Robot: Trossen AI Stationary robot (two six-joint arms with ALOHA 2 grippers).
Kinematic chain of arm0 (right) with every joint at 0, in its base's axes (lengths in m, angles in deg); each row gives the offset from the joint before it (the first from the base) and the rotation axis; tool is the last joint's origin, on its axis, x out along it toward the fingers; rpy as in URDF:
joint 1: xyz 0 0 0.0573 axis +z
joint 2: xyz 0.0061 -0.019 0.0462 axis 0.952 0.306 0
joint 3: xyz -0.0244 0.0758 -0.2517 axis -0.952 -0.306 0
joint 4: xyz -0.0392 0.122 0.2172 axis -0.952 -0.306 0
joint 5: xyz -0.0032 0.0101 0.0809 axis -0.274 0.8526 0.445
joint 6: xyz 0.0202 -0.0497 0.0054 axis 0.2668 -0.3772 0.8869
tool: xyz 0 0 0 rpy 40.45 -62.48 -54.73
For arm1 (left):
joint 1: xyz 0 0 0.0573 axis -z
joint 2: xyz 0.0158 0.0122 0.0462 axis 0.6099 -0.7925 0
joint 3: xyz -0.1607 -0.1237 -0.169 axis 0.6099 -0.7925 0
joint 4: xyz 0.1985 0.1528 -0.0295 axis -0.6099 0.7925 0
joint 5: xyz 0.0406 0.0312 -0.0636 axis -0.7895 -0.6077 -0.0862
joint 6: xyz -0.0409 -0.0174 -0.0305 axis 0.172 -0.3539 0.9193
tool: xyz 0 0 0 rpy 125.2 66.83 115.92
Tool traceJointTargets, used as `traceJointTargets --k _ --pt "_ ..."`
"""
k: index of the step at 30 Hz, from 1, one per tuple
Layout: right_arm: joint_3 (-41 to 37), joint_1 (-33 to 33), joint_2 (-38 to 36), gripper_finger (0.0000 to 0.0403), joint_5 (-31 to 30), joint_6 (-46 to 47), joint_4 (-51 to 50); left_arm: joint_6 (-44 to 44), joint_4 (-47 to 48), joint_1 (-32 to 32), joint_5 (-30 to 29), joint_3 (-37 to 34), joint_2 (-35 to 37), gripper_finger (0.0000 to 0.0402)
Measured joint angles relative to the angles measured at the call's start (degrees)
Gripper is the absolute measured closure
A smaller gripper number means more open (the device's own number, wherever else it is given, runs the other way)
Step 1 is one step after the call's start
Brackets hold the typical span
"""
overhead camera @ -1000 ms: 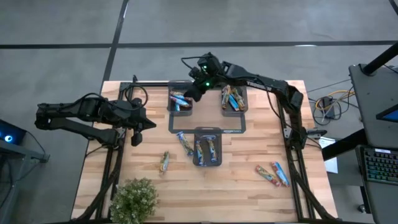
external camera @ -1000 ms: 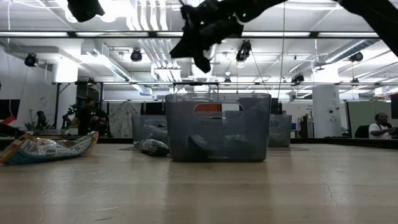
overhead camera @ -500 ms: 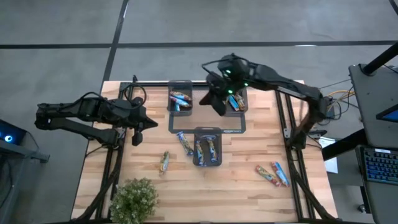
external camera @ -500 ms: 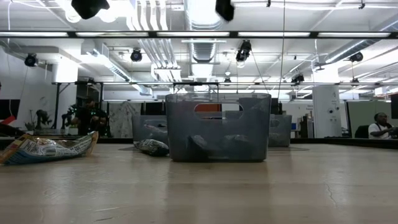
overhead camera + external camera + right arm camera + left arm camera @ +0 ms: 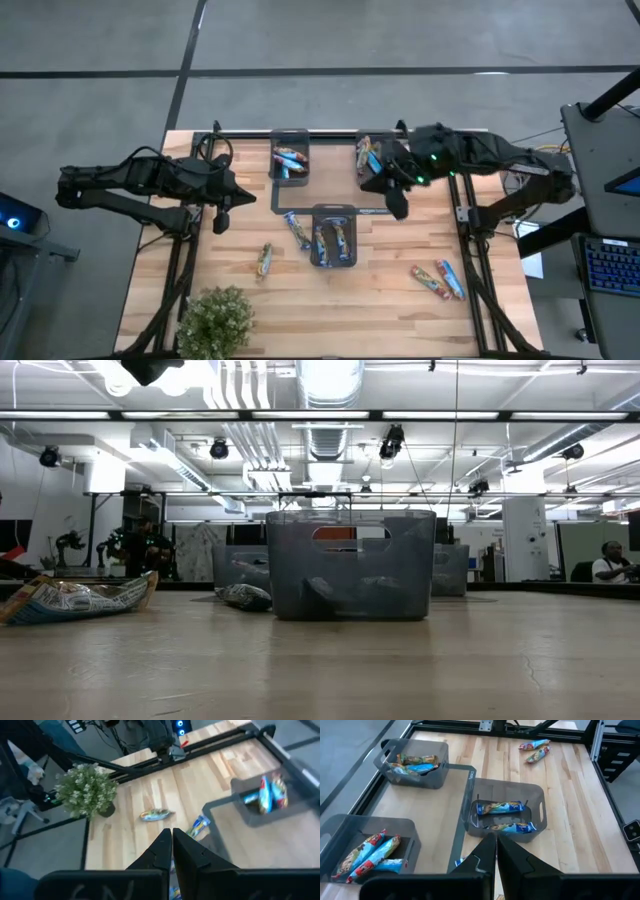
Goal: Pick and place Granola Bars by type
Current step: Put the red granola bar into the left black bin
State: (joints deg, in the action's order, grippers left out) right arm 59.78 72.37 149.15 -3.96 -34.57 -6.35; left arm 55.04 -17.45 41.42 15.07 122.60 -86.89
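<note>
High view, going left to right: the left gripper [image 5: 222, 215] waits over the table's left side, its fingers pressed together and holding nothing. Just right of it a lone bar [image 5: 264, 260] lies on bare wood, its long axis running nearly front to back; by my reading the left arm is the nearer one to it. Next comes the back-left tray [image 5: 290, 160] with a few Granola Bars [image 5: 288, 160] inside, then a loose bar [image 5: 297, 229] lying slantwise against the middle tray [image 5: 334, 238], which holds two or three bars lengthwise. The back-right tray [image 5: 377, 158] holds several more. The right gripper [image 5: 396, 203] hovers just in front of that tray, fingers closed and empty. A pair of bars [image 5: 438, 280] lies side by side toward the front right, both slanted alike; these sit closer to the right arm, which would need to swing forward and turn to cross their long axis.
</note>
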Motion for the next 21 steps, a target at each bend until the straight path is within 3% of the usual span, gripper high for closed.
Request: traceJointTargets --k 9,21 --pt "-9.1 11.5 -8.8 0.0394 -8.8 8.4 0.1 0.0 0.0 0.0 0.0 0.0 0.0 0.0402" --pt "-11.0 24.2 -12.2 0.0394 -18.8 6.2 0.0 0.1 0.0 0.0 0.0 0.0 0.0 0.0402"
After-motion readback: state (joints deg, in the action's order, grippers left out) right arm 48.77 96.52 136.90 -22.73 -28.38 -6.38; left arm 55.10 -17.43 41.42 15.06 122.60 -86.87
